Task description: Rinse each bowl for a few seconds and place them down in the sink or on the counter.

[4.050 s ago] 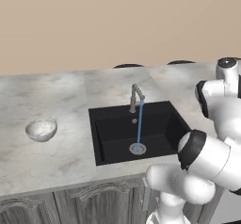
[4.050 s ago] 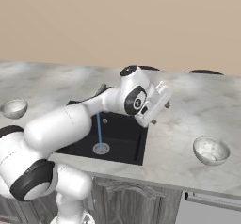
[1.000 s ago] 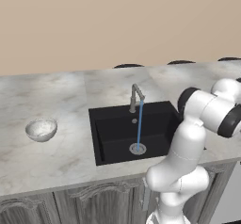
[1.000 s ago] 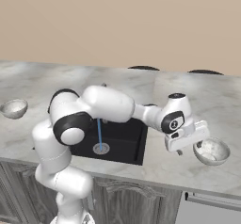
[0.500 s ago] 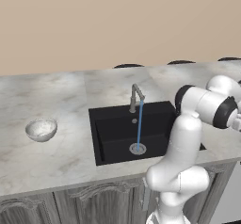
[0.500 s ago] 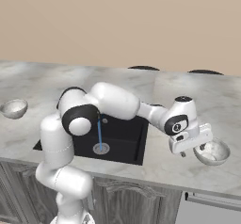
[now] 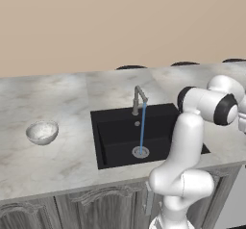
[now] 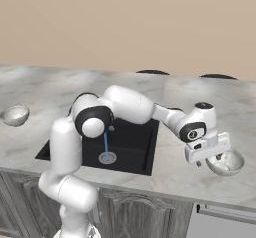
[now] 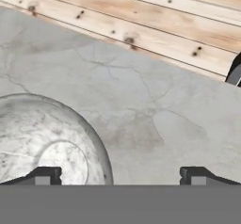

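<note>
Counter (image 8: 150, 179): hand (image 8: 209, 158) wide open, empty, just beside right bowl (image 8: 227, 163).

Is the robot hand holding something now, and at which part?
Nothing is held. The open hand hangs over the rim of the small speckled white-grey bowl on the counter.

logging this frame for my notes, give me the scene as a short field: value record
gripper: open, at the rim of the right bowl, holding nothing
right bowl: upright on the counter, right of the sink
left bowl: upright on the counter, left of the sink
sink: no bowl inside
faucet: running, stream falls onto the drain
</note>
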Robot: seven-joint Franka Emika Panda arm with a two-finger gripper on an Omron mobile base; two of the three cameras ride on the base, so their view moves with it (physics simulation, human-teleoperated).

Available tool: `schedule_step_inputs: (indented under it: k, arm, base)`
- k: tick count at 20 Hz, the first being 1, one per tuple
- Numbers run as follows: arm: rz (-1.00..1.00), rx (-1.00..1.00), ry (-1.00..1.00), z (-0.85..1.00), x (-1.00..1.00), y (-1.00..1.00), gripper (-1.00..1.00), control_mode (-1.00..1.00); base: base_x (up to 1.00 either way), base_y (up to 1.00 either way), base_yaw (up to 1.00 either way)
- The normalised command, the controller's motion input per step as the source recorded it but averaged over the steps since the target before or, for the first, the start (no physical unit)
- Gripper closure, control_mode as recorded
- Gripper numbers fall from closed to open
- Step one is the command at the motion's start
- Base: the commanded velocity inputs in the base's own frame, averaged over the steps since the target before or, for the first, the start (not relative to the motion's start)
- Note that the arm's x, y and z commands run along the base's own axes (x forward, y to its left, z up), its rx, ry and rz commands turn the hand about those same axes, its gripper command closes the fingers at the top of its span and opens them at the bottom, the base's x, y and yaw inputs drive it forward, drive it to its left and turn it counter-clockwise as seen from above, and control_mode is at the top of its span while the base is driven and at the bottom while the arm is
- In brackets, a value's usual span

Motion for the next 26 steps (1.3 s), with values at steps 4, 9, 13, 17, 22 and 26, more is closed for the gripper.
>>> schedule_step_inputs:
  k: [4,9,13,17,22,26]
  arm:
    - [0.01,0.05,0.0,-0.19,0.06,-0.06,-1.0,-1.0]
    - [0.01,0.05,0.0,-0.17,0.08,-0.08,-1.0,-1.0]
    - [0.03,0.03,0.0,-0.12,0.17,-0.09,-1.0,-1.0]
    - [0.04,0.03,0.0,-0.11,0.21,-0.03,-1.0,-1.0]
    - [0.04,0.04,0.0,-0.18,0.18,-0.02,-1.0,-1.0]
    - [0.02,0.05,0.0,-0.25,0.09,-0.01,1.0,-1.0]
  base:
    - [0.0,0.0,0.0]
    - [0.0,0.0,0.0]
    - [0.0,0.0,0.0]
    - [0.0,0.0,0.0]
    - [0.0,0.0,0.0]
    - [0.0,0.0,0.0]
